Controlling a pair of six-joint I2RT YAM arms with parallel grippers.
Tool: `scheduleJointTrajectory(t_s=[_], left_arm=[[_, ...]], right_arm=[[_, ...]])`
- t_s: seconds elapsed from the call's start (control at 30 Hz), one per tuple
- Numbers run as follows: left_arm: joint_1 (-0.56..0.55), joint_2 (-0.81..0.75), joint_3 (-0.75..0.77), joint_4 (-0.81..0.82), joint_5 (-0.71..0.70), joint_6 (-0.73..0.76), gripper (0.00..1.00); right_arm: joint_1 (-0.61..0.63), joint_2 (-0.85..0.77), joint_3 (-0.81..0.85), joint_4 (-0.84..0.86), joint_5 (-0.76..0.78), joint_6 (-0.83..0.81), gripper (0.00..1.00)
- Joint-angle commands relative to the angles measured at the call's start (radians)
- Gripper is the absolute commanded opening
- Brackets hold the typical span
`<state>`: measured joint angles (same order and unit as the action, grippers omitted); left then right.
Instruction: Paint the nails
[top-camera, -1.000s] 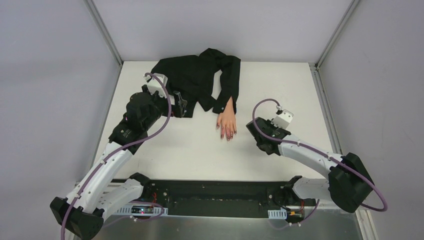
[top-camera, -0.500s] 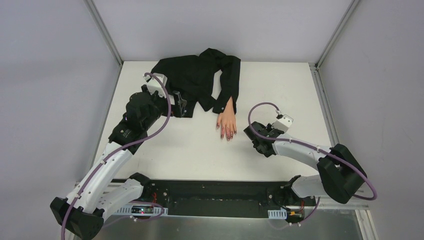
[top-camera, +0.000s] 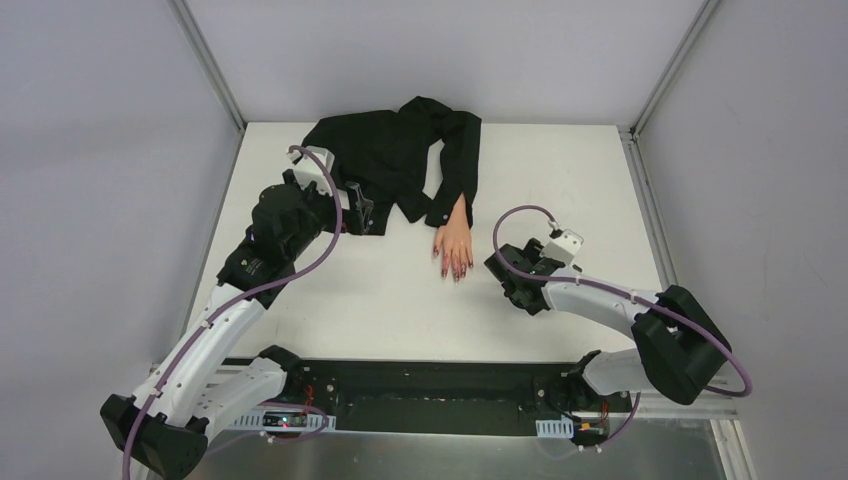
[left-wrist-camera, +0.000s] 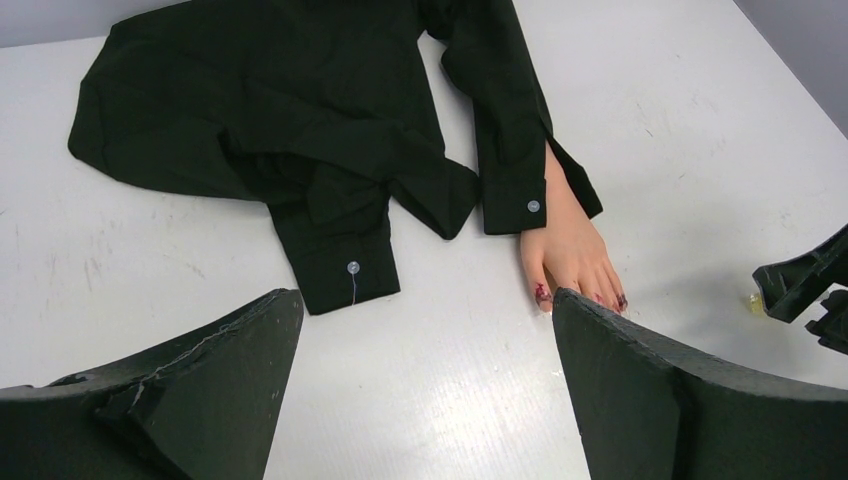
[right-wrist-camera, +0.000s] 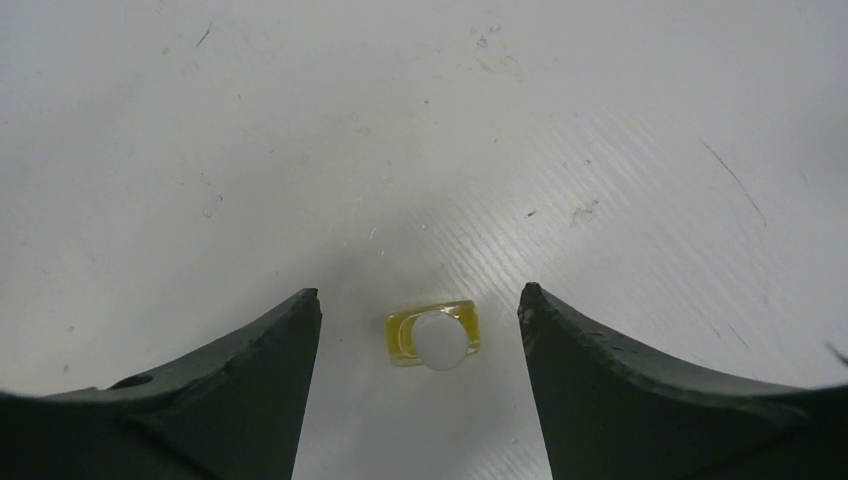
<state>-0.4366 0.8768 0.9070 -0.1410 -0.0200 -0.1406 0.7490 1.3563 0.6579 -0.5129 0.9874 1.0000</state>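
Dark red nails (left-wrist-camera: 543, 293): tiny and glossy, at the fingertips of the hand, facing up. They lie ahead of the left tool, just past its right finger, and to the left of the right tool, near it but apart.
Hand (left-wrist-camera: 570, 245): smooth, pale, skin-coloured mannequin, flat and palm down, probably so a brush can reach each nail.
Shirt (left-wrist-camera: 300, 110): soft black cloth, crumpled. One buttoned cuff covers the wrist, and the rest spreads out ahead of the left tool.
Bottle (right-wrist-camera: 432, 335): small, squarish clear yellow glass with a round white cap. It stands upright below the right tool, between its fingers, touching neither.
Right tool (right-wrist-camera: 420, 295): spread wide and empty, pointing down astride the bottle, still opening.
Left tool (left-wrist-camera: 425, 295): spread wide, holding nothing, aimed at the hand, apparently idle.
Tabletop (top-camera: 380, 300): white and matte, with faint scratches.
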Motion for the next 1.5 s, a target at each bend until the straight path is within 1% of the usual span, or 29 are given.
scheduleJointTrajectory(t_s=[0.0, 0.1, 0.2, 0.37, 0.53, 0.7, 0.8, 0.93, 1.0, 1.07, 1.13, 1.2, 1.33, 1.37, 1.47], left_arm=[[0.014, -0.008, -0.002, 0.012, -0.036, 0.003, 0.99], [0.02, 0.002, 0.001, 0.001, -0.049, 0.0, 0.99], [0.029, 0.013, 0.003, -0.013, -0.042, -0.006, 0.99], [0.057, 0.02, 0.004, -0.048, -0.03, -0.015, 0.99], [0.123, 0.036, 0.007, -0.103, 0.015, -0.034, 0.99], [0.222, 0.065, 0.02, -0.179, 0.087, -0.072, 0.99], [0.312, 0.074, 0.024, -0.22, 0.125, -0.109, 0.99], [0.427, 0.053, 0.012, -0.256, 0.215, -0.172, 0.99], [0.474, 0.027, 0.002, -0.277, 0.216, -0.174, 0.99], [0.478, -0.005, 0.006, -0.32, 0.168, -0.153, 0.99], [0.478, -0.049, 0.006, -0.359, 0.094, -0.139, 0.99], [0.477, -0.137, -0.012, -0.369, 0.035, -0.127, 0.99], [0.476, -0.302, -0.057, -0.372, 0.026, -0.102, 0.99], [0.477, -0.335, -0.07, -0.374, 0.004, -0.101, 0.99], [0.477, -0.396, -0.109, -0.38, 0.012, -0.115, 0.99]], right_arm=[[0.006, -0.016, 0.025, 0.017, -0.011, -0.071, 0.76], [0.005, -0.05, 0.024, 0.066, -0.057, -0.159, 0.83], [-0.006, -0.093, 0.02, 0.14, -0.141, -0.271, 0.89], [-0.055, -0.139, 0.046, 0.17, -0.283, -0.402, 0.93], [-0.156, -0.18, 0.079, 0.169, -0.461, -0.535, 0.94], [-0.319, -0.206, 0.114, 0.157, -0.673, -0.62, 0.94], [-0.442, -0.225, 0.135, 0.154, -0.809, -0.652, 0.94], [-0.585, -0.266, 0.163, 0.153, -1.014, -0.674, 0.94], [-0.654, -0.293, 0.172, 0.155, -1.113, -0.676, 0.94], [-0.712, -0.326, 0.175, 0.163, -1.188, -0.678, 0.94], [-0.744, -0.371, 0.17, 0.179, -1.231, -0.684, 0.94], [-0.776, -0.424, 0.158, 0.2, -1.248, -0.693, 0.94], [-0.793, -0.549, 0.112, 0.256, -1.227, -0.701, 0.94], [-0.793, -0.599, 0.09, 0.278, -1.225, -0.703, 0.94], [-0.794, -0.722, 0.011, 0.36, -1.205, -0.708, 0.94]])
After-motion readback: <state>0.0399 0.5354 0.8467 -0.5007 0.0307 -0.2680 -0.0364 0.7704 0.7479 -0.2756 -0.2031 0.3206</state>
